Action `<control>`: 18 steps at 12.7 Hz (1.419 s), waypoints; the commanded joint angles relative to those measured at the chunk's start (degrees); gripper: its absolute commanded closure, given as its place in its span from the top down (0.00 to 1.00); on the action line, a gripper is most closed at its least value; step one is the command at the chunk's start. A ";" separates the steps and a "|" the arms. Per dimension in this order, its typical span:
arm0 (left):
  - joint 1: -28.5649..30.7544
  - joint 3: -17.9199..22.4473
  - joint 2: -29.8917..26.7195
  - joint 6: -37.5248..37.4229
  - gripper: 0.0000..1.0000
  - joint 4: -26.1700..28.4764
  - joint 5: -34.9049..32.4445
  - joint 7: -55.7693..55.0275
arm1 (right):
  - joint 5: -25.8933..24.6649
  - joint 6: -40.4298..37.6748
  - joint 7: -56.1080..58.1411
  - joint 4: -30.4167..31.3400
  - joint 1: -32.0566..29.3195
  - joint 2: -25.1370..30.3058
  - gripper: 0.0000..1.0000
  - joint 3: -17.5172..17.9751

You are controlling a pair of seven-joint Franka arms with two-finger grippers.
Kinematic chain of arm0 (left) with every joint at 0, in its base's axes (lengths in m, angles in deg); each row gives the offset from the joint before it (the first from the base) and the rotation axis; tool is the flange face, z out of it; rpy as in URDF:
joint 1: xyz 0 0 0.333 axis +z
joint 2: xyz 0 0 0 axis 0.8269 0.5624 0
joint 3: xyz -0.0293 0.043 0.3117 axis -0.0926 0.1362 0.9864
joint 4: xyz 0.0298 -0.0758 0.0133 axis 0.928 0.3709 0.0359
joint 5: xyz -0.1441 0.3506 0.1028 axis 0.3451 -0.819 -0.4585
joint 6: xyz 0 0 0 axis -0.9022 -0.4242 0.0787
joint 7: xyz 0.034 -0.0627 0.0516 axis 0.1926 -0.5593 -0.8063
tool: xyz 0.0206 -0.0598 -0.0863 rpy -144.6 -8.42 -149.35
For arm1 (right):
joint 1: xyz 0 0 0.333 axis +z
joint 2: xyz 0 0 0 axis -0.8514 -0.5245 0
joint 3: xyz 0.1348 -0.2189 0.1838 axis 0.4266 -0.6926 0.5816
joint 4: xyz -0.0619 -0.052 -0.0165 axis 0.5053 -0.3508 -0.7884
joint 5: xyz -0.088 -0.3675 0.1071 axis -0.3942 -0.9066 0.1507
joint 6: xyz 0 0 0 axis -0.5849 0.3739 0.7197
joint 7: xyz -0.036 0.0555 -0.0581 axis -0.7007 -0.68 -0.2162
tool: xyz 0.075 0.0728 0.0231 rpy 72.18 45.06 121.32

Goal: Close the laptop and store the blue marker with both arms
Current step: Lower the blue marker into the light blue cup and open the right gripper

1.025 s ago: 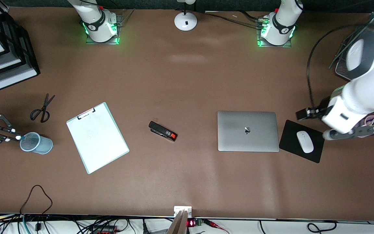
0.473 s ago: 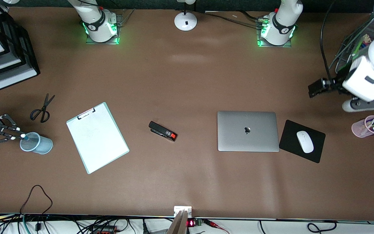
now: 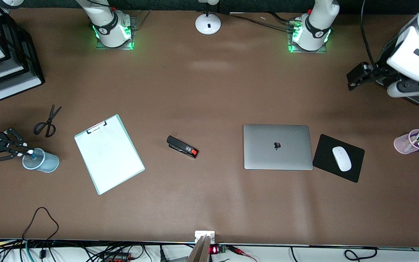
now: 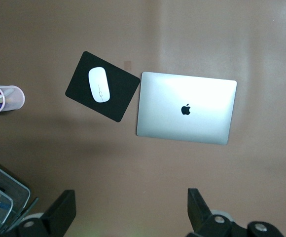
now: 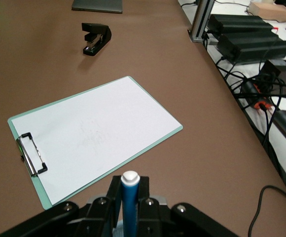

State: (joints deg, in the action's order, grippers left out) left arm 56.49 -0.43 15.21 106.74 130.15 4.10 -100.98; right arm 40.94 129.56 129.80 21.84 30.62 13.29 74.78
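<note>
Two jobs, one already done — the laptop (image 3: pixel 278 147) lies shut beside the mouse pad (image 3: pixel 338 158). Right gripper (image 3: pixel 22 153) pinches the blue marker (image 5: pixel 129 203), seemingly above the blue cup (image 3: pixel 40 160); lower it straight before releasing. Left gripper (image 4: pixel 129 217) waits, spread empty, over the table's end.

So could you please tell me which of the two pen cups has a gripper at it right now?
The light-blue mesh cup at the right arm's end: the right gripper holds the blue marker over it. The pink cup has none nearby.
</note>
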 commanded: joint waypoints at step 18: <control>-2.03 5.30 -15.57 12.32 1.00 22.96 3.28 9.06 | 4.39 -0.53 6.34 -0.70 -1.87 -5.61 0.00 0.52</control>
State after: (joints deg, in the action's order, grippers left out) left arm 54.23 3.76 1.24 118.09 151.42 5.14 -94.92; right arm 43.87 129.23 134.85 21.83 29.56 8.84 74.77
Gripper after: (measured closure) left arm 0.000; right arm 0.824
